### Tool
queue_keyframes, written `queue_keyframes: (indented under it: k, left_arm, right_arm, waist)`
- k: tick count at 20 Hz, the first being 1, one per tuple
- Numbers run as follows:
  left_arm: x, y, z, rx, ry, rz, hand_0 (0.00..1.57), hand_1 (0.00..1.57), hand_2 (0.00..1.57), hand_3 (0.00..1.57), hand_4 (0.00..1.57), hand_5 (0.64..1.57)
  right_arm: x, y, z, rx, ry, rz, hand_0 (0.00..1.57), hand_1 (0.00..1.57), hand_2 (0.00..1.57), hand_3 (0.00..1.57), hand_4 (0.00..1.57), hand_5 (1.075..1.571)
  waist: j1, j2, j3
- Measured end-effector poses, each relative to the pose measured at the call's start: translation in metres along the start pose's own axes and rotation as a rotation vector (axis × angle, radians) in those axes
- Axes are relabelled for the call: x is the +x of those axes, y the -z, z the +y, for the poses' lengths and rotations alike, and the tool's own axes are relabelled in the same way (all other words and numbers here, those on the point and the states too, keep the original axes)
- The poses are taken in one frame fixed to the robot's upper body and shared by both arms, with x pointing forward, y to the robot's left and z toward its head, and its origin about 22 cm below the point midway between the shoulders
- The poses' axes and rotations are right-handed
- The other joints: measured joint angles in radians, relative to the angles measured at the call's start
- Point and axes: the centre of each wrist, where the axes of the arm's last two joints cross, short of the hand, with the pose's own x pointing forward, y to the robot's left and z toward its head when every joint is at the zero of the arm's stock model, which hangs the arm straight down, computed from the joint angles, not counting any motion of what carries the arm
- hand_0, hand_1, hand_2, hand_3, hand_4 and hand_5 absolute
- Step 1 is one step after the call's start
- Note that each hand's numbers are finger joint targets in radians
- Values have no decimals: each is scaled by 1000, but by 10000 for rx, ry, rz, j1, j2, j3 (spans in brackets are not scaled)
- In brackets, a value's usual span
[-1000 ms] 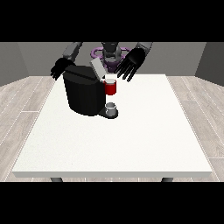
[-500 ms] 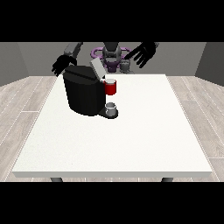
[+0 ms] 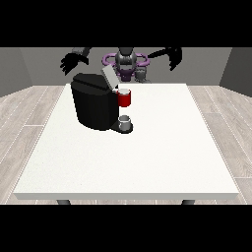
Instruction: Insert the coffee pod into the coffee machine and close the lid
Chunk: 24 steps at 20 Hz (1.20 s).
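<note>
Front view: one coffee machine point(image 3: 96, 106), one red thing at the machine point(image 3: 125, 99), one grey thing point(image 3: 125, 120) below; lid point(image 3: 109, 78) up. Two hands, point(image 3: 70, 62) at the view's left and point(image 3: 173, 56) at the view's right, fingers spread, holding nothing; both farther apart than before.

You have one front view only, set across the white table point(image 3: 147, 162) from the robot point(image 3: 126, 61), elevated, facing it, with the whole tabletop in frame.

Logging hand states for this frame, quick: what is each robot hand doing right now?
Robot hand at the view's left: open, fingers spread, holding nothing, raised behind the black coffee machine.
Robot hand at the view's right: open, holding nothing, raised.
</note>
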Motion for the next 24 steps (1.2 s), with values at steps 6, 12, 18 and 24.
queue_keyframes:
  k: [6,12,18,24]
  left_arm:
    - [-40,-28,-11,315,-1268,767,0,0,0,0,0,1571]
    - [-56,-45,-32,6,-2387,850,0,0,0,0,27,1571]
    - [-50,-51,-41,122,-2728,411,0,0,0,0,222,1571]
    - [-44,-66,-39,231,-2871,59,0,0,0,0,0,1571]
  right_arm:
    - [33,6,11,1191,-159,-504,0,0,0,0,0,1571]
    - [57,16,9,1768,-201,-935,0,0,0,0,0,1571]
    - [80,29,24,2615,-570,-1537,0,0,0,0,238,1571]
    - [88,37,35,3088,-860,-1923,0,0,0,0,0,1571]
  waist:
    - [241,-680,-1]
    - [965,-909,3]
    - [1288,-443,5]
    - [1515,75,4]
